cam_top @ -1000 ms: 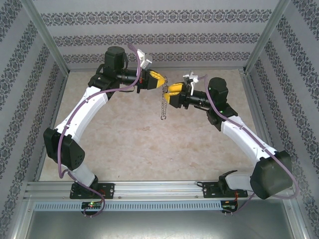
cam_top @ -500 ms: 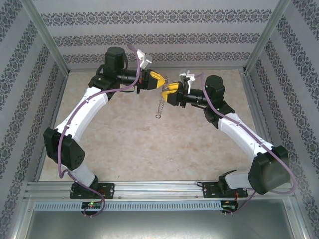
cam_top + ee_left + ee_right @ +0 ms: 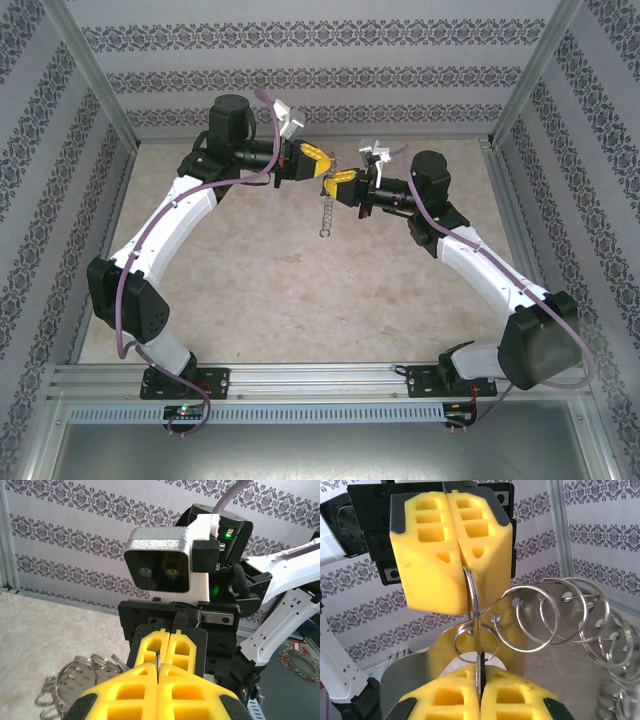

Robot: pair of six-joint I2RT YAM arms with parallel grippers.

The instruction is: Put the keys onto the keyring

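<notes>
The pale marbled tabletop (image 3: 250, 290) takes up the middle of the top view, boxed in by grey-and-white patterned wall panels (image 3: 320, 60). The white-and-black left arm (image 3: 170, 215) reaches in from the lower left and the white-and-black right arm (image 3: 490, 275) from the lower right, and they meet tip to tip in the upper centre of the frame. The yellow, block-shaped left fingers (image 3: 312, 160) are pressed fully together. In the right wrist view they sit at the top (image 3: 427, 555), pinching one edge-on loop of the keyring (image 3: 545, 615), a string of linked thin silvery metal loops that curls off to the right edge. In the top view that string hangs down the frame from the meeting point (image 3: 326, 215). It also shows in a bunch at the lower left of the left wrist view (image 3: 75, 680). The yellow right fingers (image 3: 342, 183), at the bottom of their own view (image 3: 445, 700), are likewise clamped together, on a thin dark metal strip (image 3: 479, 672). I cannot tell whether it is a key. A small round ring (image 3: 475, 642) hangs from the pinched loop, just above that strip.
</notes>
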